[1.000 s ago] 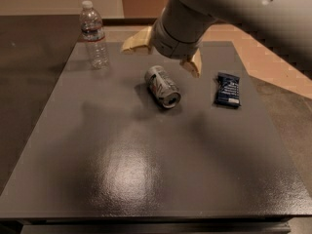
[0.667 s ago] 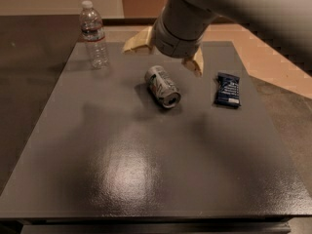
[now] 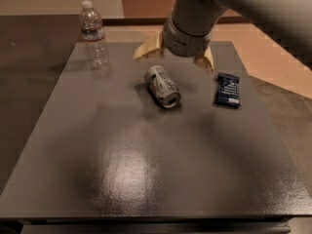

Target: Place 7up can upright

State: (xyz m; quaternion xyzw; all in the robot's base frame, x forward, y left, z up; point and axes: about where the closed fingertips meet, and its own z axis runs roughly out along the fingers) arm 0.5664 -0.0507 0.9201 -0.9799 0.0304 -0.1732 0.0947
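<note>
The 7up can (image 3: pixel 162 86) lies on its side on the dark grey table (image 3: pixel 146 169), its shiny end facing the front right. My gripper (image 3: pixel 174 58) hangs just behind and above the can, open, with one cream fingertip (image 3: pixel 146 51) to the left and the other (image 3: pixel 205 62) to the right. Nothing is between the fingers. The grey arm fills the upper right of the camera view.
A clear plastic water bottle (image 3: pixel 93 34) stands upright at the back left of the table. A flat dark blue snack packet (image 3: pixel 227 89) lies to the right of the can. Light wooden flooring shows beyond the table's far and right edges.
The gripper has shifted slightly to the right. The can, bottle and packet have not moved.
</note>
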